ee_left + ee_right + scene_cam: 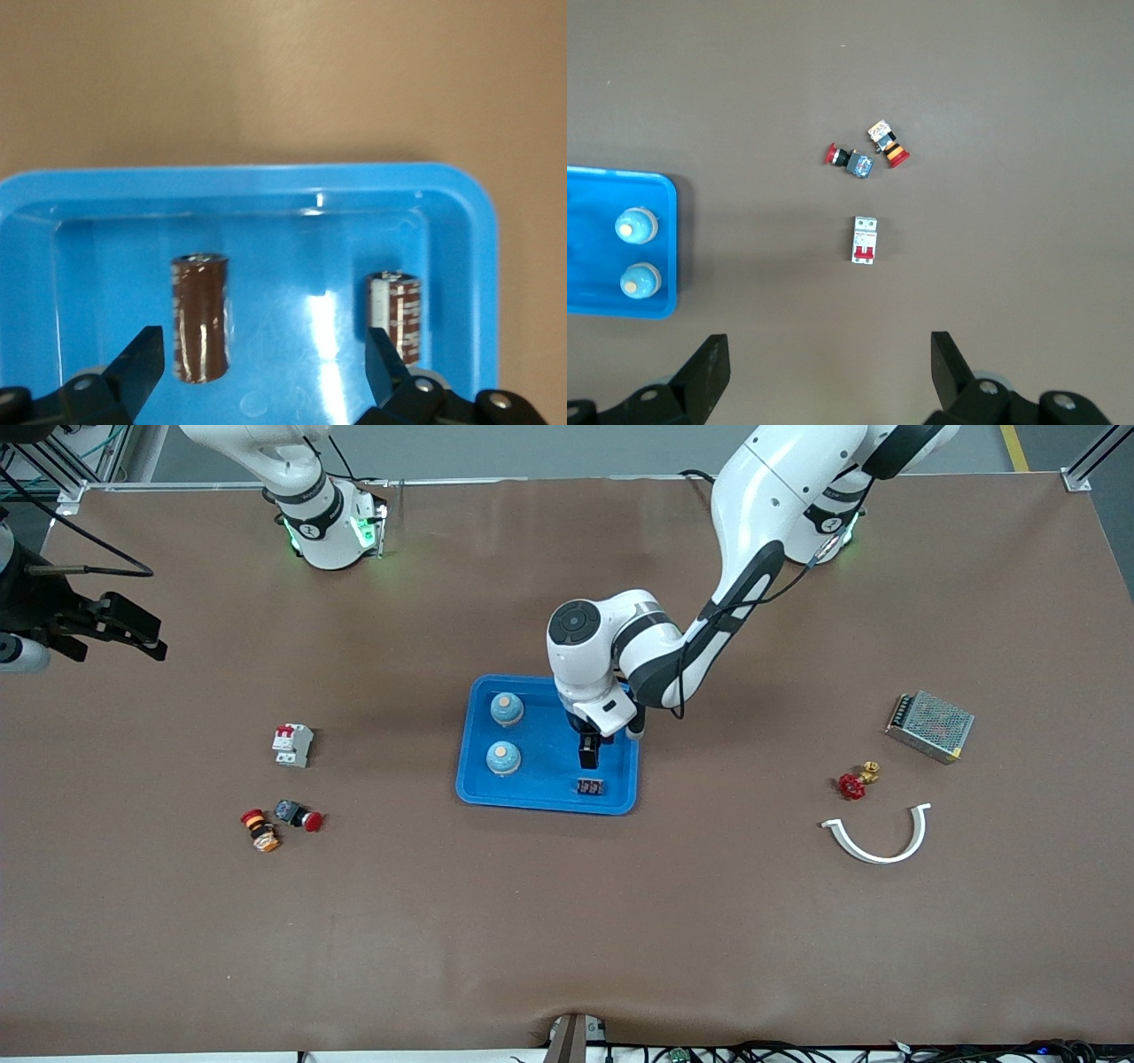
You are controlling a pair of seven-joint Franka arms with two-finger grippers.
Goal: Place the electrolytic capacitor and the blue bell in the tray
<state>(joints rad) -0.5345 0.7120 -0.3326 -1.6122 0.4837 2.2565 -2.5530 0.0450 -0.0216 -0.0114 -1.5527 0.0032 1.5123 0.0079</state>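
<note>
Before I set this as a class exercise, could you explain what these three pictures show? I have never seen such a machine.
Two white robot arms stand at a brown table. One picture looks down from a high camera facing them; the other two come from cameras on each arm's wrist.

The left claw hangs open just above the blue tray, holding nothing. Its wrist picture shows two brown capacitors lying in the tray. Two blue bells are in there too.

The right claw waits open and empty, high over its end of the table, above a white circuit breaker and two red push buttons. Toward the left arm's end lie a metal mesh box, a red valve and a curved white strip.
</note>
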